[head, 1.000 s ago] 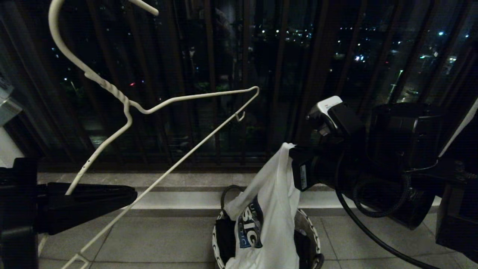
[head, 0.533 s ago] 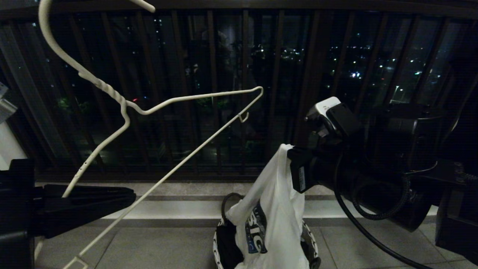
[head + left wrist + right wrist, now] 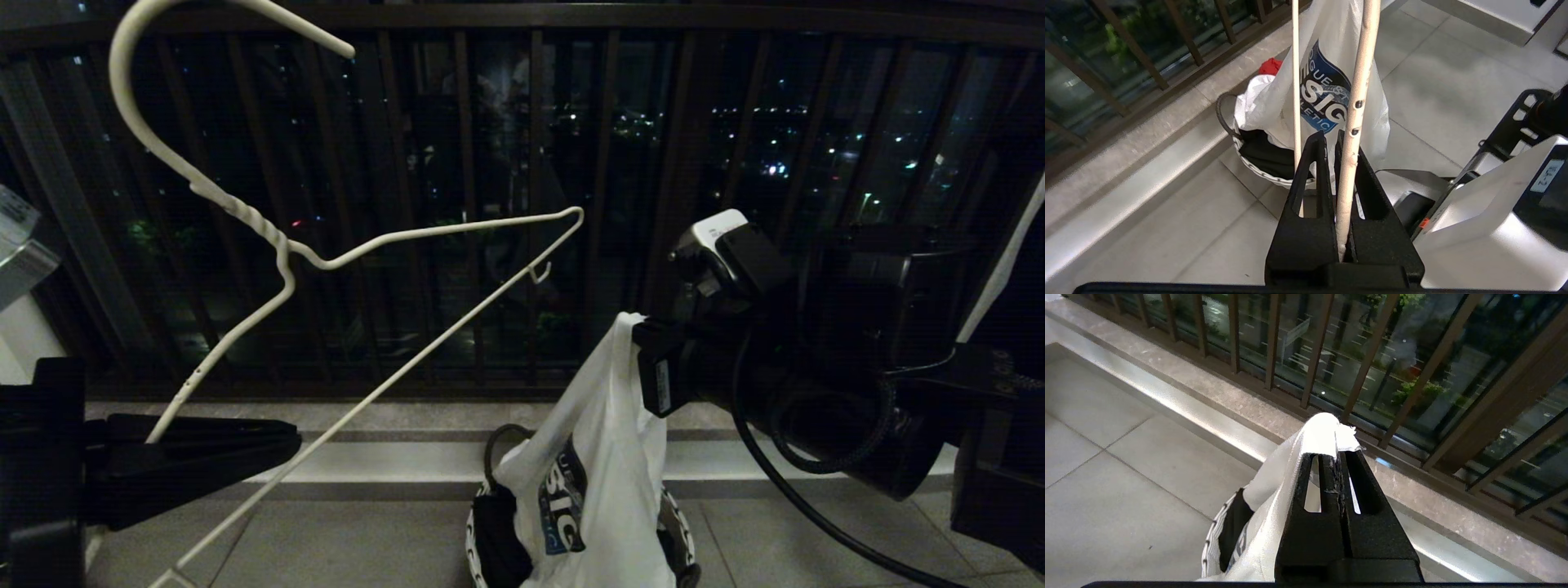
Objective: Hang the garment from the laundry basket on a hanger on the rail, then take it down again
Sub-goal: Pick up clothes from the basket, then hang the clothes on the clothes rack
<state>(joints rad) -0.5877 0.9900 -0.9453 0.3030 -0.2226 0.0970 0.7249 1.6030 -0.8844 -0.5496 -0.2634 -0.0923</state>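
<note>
My left gripper (image 3: pixel 290 437) (image 3: pixel 1330 136), low on the left, is shut on one arm of the white wire hanger (image 3: pixel 277 237) (image 3: pixel 1357 102), which stands tilted with its hook up. At mid-right my right gripper (image 3: pixel 645 347) (image 3: pixel 1336 455) is shut on a fold of the white T-shirt garment (image 3: pixel 608 441) (image 3: pixel 1327 73) (image 3: pixel 1274 490). It hangs from there, blue print showing, with its lower part in the laundry basket (image 3: pixel 472 543) (image 3: pixel 1257 171) (image 3: pixel 1210 543) on the floor. Hanger and garment are apart. The rail is out of view.
The dark balcony railing (image 3: pixel 522 204) of vertical bars runs across the back above a stone ledge (image 3: pixel 392 457). A black garment (image 3: pixel 1265 153) and a red cloth (image 3: pixel 1271 65) lie in the basket. Parts of my base (image 3: pixel 1494 212) stand on the tiled floor to the right.
The whole head view has shifted, and the railing's top bar now shows. Both grippers keep their holds, and the hanger and the garment stay as they were relative to them.
</note>
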